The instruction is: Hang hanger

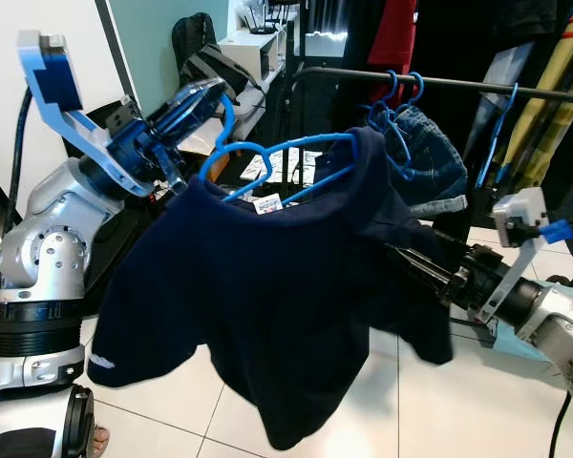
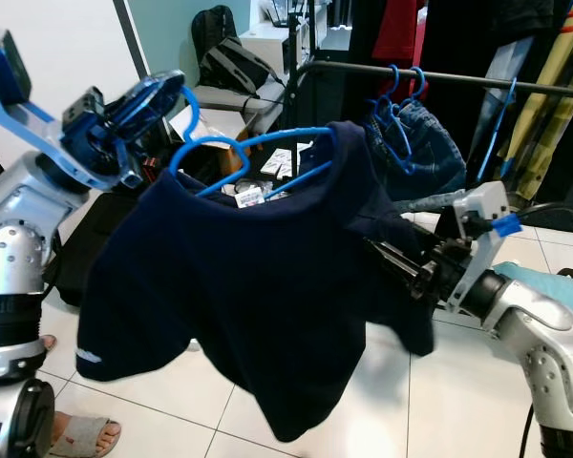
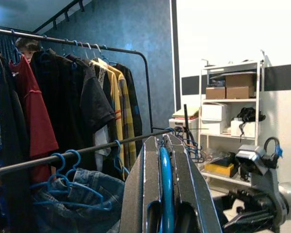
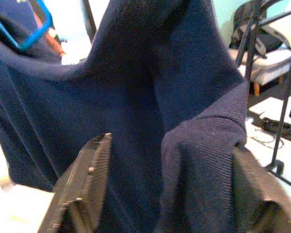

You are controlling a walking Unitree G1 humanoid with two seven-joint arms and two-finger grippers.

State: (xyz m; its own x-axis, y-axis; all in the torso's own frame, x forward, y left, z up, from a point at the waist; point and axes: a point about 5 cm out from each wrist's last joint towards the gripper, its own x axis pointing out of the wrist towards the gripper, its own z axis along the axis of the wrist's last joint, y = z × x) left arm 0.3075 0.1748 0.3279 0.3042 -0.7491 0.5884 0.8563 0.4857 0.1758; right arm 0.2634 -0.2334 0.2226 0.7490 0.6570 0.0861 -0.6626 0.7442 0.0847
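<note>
Your left gripper (image 1: pixel 196 100) is clenched on the hook of the blue hanger (image 1: pixel 277 162), lifting it clear of the floor so the hook can be carried toward the rail (image 1: pixel 458 84); the left wrist view shows the blue hook pinched tight between the two fingers. The navy shirt (image 1: pixel 267 296) drapes from that hanger between your arms, its collar tag just under the hanger's neck, its far shoulder only loosely seated. Your right gripper (image 1: pixel 415 262) reaches into the shirt's sleeve; the right wrist view shows its fingers (image 4: pixel 85 182) spread wide with cloth bunched between them, not closed on it, probably steadying the garment so it does not slide off. The hanger is not yet on the rail, which runs beyond the shirt with spare blue hangers and denim (image 1: pixel 425 157) already on it. Underfoot is pale tile (image 1: pixel 172 401). Bags, shelving and a second rack of clothes crowd the room behind.
</note>
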